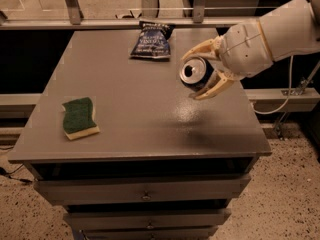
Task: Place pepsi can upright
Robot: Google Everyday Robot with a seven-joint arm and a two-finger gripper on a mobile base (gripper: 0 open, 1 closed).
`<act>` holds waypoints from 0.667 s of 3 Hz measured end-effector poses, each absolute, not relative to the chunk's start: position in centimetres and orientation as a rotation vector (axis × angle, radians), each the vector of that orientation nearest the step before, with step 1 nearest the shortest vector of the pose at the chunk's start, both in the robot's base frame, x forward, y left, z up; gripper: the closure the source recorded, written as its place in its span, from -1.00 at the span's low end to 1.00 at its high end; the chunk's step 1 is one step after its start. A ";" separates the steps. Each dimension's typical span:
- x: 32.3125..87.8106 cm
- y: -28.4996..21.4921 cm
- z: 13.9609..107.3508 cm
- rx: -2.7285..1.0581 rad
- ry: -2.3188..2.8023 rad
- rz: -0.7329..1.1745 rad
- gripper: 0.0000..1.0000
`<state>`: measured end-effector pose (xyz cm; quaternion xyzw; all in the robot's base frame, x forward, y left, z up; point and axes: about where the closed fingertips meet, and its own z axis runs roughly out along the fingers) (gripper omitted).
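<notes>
The pepsi can (194,73) is held in the air above the right part of the grey table (130,109). It is tilted, its silver top with the pull-tab facing left toward the camera. My gripper (198,70) is shut on the can, one cream finger (200,49) above it and one below (212,89). The white arm comes in from the upper right. The can's blue body is mostly hidden behind the fingers.
A dark blue crinkled snack bag (151,39) lies at the table's back middle. A green and yellow sponge (79,117) lies at the front left. Drawers (145,194) sit under the tabletop. A rail with posts (150,21) runs behind the table.
</notes>
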<state>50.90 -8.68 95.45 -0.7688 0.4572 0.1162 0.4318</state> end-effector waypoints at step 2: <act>51.7 -8.0 96.2 -1.731 1.143 0.445 1.00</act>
